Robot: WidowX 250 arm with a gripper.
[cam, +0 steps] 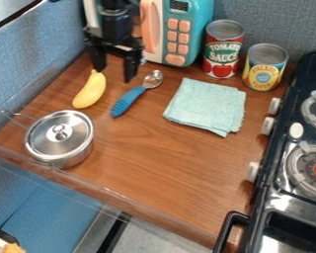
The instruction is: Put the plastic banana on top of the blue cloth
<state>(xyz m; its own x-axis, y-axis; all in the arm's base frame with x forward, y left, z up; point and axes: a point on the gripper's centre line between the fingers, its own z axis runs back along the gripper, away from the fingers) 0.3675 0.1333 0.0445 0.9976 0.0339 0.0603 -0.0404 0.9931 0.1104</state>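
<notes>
Gripper (114, 70): above the counter (154, 153), near the microwave (180, 32); its fingers are wide apart and hold nothing.
Banana (90, 91): lying on the counter, between the microwave and the pot (59, 141), beside the spoon (129, 100), well apart from the cloth.
Cloth (205, 106): folded flat, near two cans (222, 49).

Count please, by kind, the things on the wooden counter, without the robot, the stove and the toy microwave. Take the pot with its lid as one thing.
Banana: 1
Cloth: 1
Spoon: 1
Lidded pot: 1
Cans: 2
Total: 6
</notes>
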